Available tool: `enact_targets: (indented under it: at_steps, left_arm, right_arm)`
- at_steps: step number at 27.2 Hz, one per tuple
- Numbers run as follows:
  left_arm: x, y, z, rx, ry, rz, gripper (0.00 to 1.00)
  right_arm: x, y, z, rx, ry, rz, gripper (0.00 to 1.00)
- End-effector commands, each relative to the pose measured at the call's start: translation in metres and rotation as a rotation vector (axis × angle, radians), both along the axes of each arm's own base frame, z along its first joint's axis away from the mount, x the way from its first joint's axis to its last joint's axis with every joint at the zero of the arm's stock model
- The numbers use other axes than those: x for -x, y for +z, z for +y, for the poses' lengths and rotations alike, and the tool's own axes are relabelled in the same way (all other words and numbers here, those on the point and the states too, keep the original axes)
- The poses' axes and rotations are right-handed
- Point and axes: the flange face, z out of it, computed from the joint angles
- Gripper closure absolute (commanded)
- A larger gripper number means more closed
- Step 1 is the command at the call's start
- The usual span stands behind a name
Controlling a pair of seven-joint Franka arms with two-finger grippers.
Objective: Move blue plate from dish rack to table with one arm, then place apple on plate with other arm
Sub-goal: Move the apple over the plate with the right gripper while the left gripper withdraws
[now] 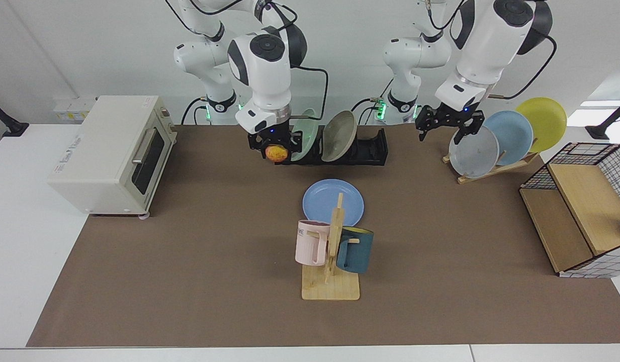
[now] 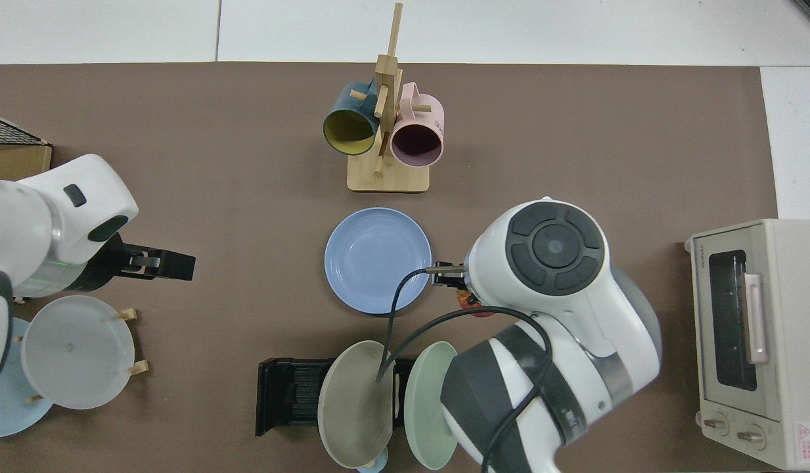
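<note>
The blue plate lies flat on the brown table mat, just behind the mug tree. My right gripper hangs above the mat in front of the black dish rack, shut on the red-and-yellow apple. It is a little to the plate's left and farther back. From above, the arm covers most of the apple, which sits just off the plate's rim. My left gripper is open with nothing in it, raised by the wooden plate stand.
A green plate and a beige plate stand in the rack. The wooden stand holds grey, pale blue and yellow plates. A toaster oven sits far left, the mug tree mid-table, and a wire basket far right.
</note>
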Motion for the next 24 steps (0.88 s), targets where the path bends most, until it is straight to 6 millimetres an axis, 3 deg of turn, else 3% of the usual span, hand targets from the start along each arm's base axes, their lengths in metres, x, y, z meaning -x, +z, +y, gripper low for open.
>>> enact_targets:
  at_steps: [1,5,8,11,13,19,24]
  left_arm:
    - [-0.003,0.041,0.004,-0.016,-0.037,-0.001,0.00]
    - [-0.011,0.049,0.002,-0.014,-0.039,-0.004,0.00]
    - [-0.018,0.043,0.003,-0.010,-0.036,0.004,0.00]
    - [-0.028,0.051,0.005,-0.009,-0.035,-0.007,0.00]
    - [-0.033,0.047,0.006,-0.017,-0.033,0.012,0.00]
    - [-0.045,0.050,0.011,-0.040,-0.029,0.028,0.00]
    - [-0.040,0.057,0.007,-0.043,-0.041,0.021,0.00]
  right_arm:
    - [-0.009,0.003,0.031,-0.008,-0.064,0.043,1.00]
    - [-0.008,0.006,0.063,-0.011,-0.063,0.034,1.00]
    - [-0.018,0.008,0.080,-0.010,-0.088,0.039,1.00]
    - [-0.027,0.006,0.100,-0.020,-0.121,0.036,1.00]
    - [-0.026,0.000,0.117,-0.022,-0.118,0.032,1.00]
    - [-0.032,-0.036,0.137,-0.022,-0.149,0.027,1.00]
    - [-0.036,-0.074,0.154,-0.026,-0.140,0.020,1.00]
